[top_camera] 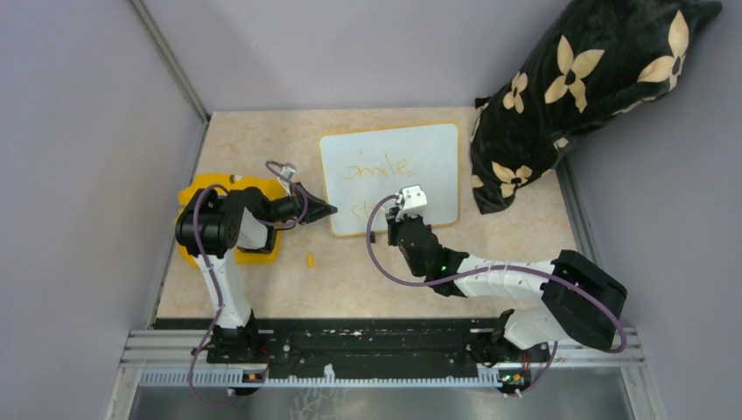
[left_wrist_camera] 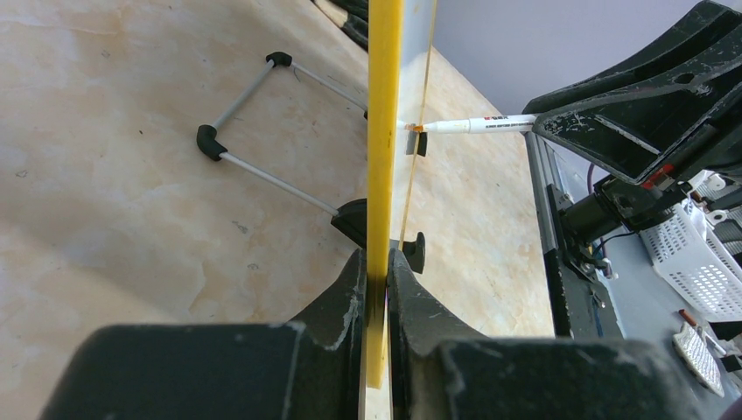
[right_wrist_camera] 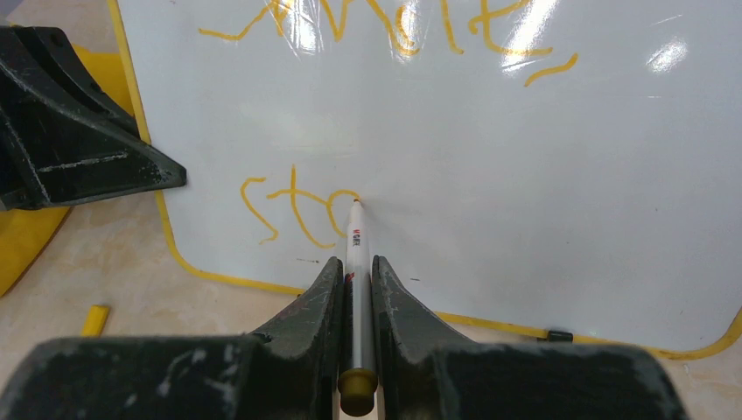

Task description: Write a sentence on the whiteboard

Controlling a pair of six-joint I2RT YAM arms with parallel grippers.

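Top view: I am seeing the whiteboard [top_camera: 389, 179] at mid-table, face to the camera, its long axis running 9 to 3 o'clock. The pillow [top_camera: 577, 87] is lying at its 2 o'clock and the yellow cloth piece [top_camera: 229, 229] at its 8 o'clock. A small yellow cap [top_camera: 310, 259] is sitting on the table [top_camera: 408, 294] near the board's lower left corner.

The sentence [top_camera: 376, 166] is showing faintly here. The right wrist view is reading it better: "smile" on the upper line, then "st" and a round letter below.

Left wrist view only: the board is appearing edge-on, with a wire stand [left_wrist_camera: 254, 114] folded out on its back side. The left gripper [left_wrist_camera: 378, 262] is pinching the yellow rim, fingers closed against both faces.

Right wrist view: the right gripper [right_wrist_camera: 354, 262] is clamping the marker pen [right_wrist_camera: 355, 232] between closed fingers. The pen's long axis is running 6 to 12 o'clock, butt toward the camera, and the tip is touching the board at the end of that round letter.

The left view is showing the same pen meeting the face roughly square-on.
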